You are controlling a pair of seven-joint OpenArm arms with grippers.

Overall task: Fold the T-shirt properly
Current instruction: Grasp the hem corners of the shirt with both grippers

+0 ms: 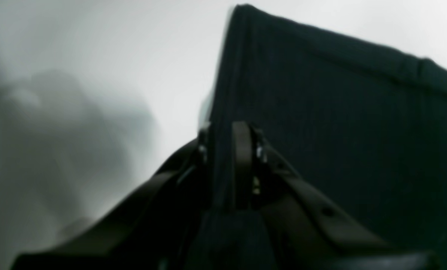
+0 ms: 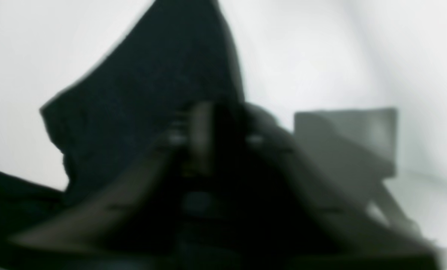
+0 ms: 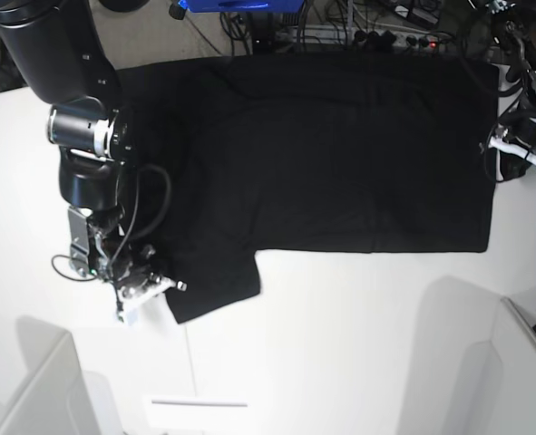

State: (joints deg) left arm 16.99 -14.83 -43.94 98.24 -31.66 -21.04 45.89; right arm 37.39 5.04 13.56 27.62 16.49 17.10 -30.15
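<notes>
The black T-shirt point(image 3: 340, 163) lies spread flat on the white table point(image 3: 340, 344), plain side up, with one sleeve reaching toward the front left. At that sleeve's edge my right gripper point(image 3: 154, 281) is down on the table. The blurred right wrist view shows the right gripper point(image 2: 217, 127) closing, with black cloth point(image 2: 152, 93) rising from between its fingers. My left gripper point(image 3: 496, 145) is at the shirt's right edge. In the left wrist view the left gripper point(image 1: 227, 150) is slightly open over the cloth point(image 1: 339, 112).
White box-like walls stand at the front left point(image 3: 41, 390) and front right point(image 3: 521, 362) of the table. Cables and power strips point(image 3: 385, 27) run behind the far edge. A grey box shape point(image 2: 347, 138) shows beside the right gripper.
</notes>
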